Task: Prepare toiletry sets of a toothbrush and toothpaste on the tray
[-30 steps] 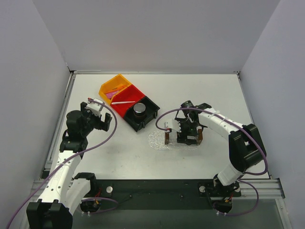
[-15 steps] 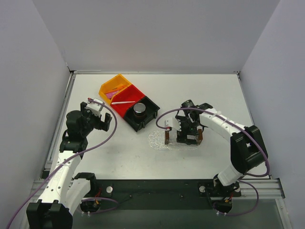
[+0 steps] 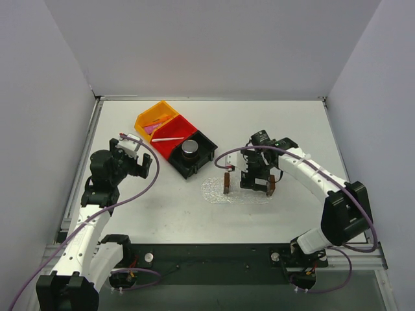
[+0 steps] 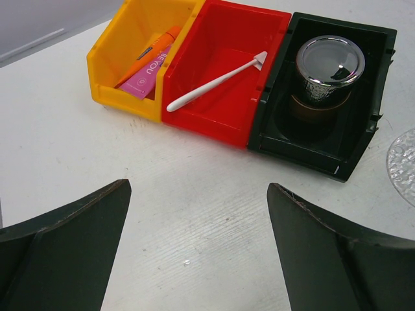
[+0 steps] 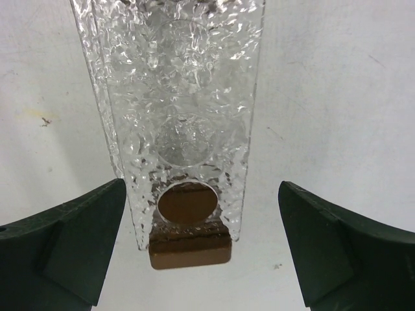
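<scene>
Hovering right pincer [image 3: 255, 184] spread wide above tray [image 3: 215, 192]; left pincer [image 4: 198, 186] open, toothbrush [image 4: 214, 81] beyond

Between your right fingers [image 5: 65, 246], the rack [image 5: 188, 97] is clear plastic, rough with bumps and glinting, its end block [image 5: 189, 245] matt brown. Beyond your left fingers [image 4: 58, 246], the orange bin [image 4: 120, 48], red bin [image 4: 220, 113] and black bin [image 4: 363, 123] are smooth glossy plastic; the cup [image 4: 329, 61] is mirror-polished metal, the toothbrush [image 4: 214, 82] smooth white plastic.
</scene>
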`<state>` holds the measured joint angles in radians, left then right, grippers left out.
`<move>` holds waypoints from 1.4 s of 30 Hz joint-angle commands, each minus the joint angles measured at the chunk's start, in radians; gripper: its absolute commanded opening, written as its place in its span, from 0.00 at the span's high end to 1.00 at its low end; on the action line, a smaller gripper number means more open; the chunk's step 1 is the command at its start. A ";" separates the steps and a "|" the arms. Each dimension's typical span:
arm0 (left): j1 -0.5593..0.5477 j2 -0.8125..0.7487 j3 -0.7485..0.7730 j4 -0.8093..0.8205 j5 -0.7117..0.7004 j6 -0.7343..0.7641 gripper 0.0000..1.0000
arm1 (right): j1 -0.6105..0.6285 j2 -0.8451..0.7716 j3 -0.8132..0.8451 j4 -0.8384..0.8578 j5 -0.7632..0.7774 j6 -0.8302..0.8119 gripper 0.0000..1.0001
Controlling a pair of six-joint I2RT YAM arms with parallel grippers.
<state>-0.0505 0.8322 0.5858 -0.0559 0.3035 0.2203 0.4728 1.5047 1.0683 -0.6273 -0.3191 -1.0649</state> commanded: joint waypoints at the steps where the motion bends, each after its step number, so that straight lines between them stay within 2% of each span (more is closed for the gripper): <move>1: 0.000 0.007 0.029 0.041 0.017 0.014 0.03 | 0.003 -0.096 0.067 -0.060 -0.043 0.086 0.03; 11: 0.000 0.191 0.183 0.001 0.028 0.036 0.03 | -0.014 -0.288 0.059 -0.063 -0.161 0.290 0.03; 19: -0.005 0.370 0.345 -0.084 0.127 0.028 0.03 | -0.022 -0.389 0.059 -0.063 -0.123 0.492 0.06; 24: -0.011 0.424 0.408 -0.100 0.180 0.007 0.03 | -0.031 -0.440 0.041 -0.060 -0.110 0.601 0.05; 28: -0.069 0.479 0.451 -0.131 0.194 -0.013 0.03 | -0.069 -0.500 0.001 -0.034 -0.098 0.648 0.02; 30: -0.095 0.499 0.477 -0.136 0.186 -0.033 0.03 | -0.086 -0.521 -0.007 0.003 -0.032 0.674 0.00; 34: -0.160 0.574 0.535 -0.168 0.166 -0.058 0.03 | -0.196 -0.528 0.019 0.011 -0.052 0.746 0.00; 42: -0.328 0.718 0.620 -0.185 0.003 -0.068 0.03 | -0.230 -0.534 -0.011 0.024 -0.072 0.763 0.00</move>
<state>-0.3191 1.4879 1.1343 -0.2321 0.3904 0.1673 0.2436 0.9833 1.0729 -0.6239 -0.3790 -0.3344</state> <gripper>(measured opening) 0.975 0.999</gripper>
